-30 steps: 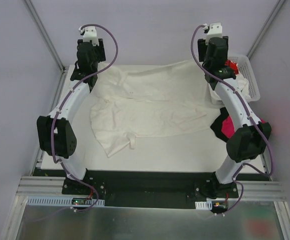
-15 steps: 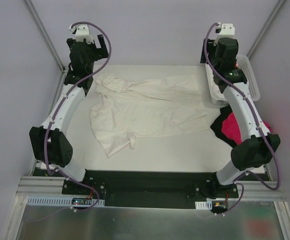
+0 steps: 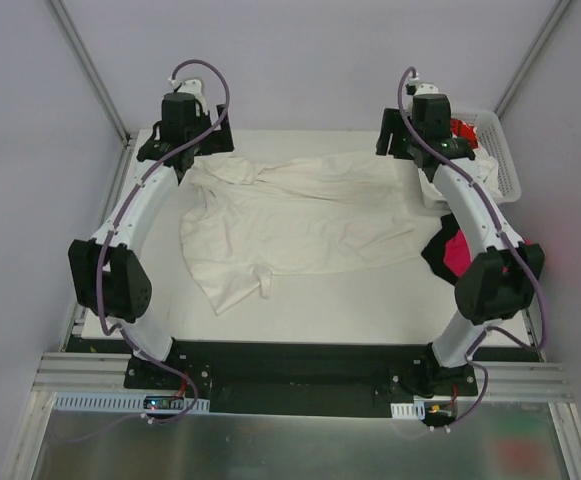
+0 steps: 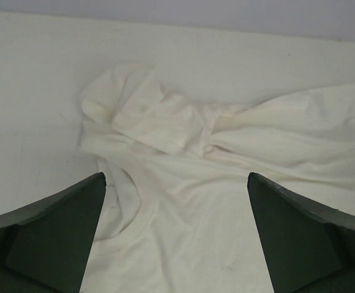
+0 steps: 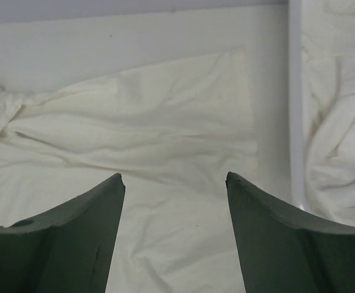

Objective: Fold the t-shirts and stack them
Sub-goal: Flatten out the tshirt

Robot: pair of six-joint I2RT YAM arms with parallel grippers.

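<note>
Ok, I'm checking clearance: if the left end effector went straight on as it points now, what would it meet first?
Most likely the cream t-shirt, near its bunched fold; the left end effector is open, and depth is unclear.

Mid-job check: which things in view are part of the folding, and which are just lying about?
Part of the job:
- cream shirt, spread in the middle
- pink shirt and black shirt, heaped at the right edge
- red-print shirt and white cloth, far right

Just lying about:
- basket, holding those last two
- table, only the work surface
</note>
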